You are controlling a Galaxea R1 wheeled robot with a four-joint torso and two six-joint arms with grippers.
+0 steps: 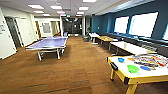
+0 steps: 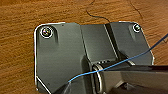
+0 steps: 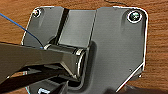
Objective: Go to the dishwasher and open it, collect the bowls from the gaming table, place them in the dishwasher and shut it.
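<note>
Bowls [image 1: 132, 68] are sitting on the worktop [image 1: 140, 78] at lower right; a ping-pong table [image 1: 48, 43] is standing at middle left.

We see a bright, even room lit by ceiling panels [image 1: 56, 7], with the windows [image 1: 143, 24] blown out to white glare. Everything reads soft and blocky; walls near those windows bow with wide-angle distortion. The wood-grain surface [image 2: 20, 30] under both wrists is evenly lit, with faint shadows.
</note>
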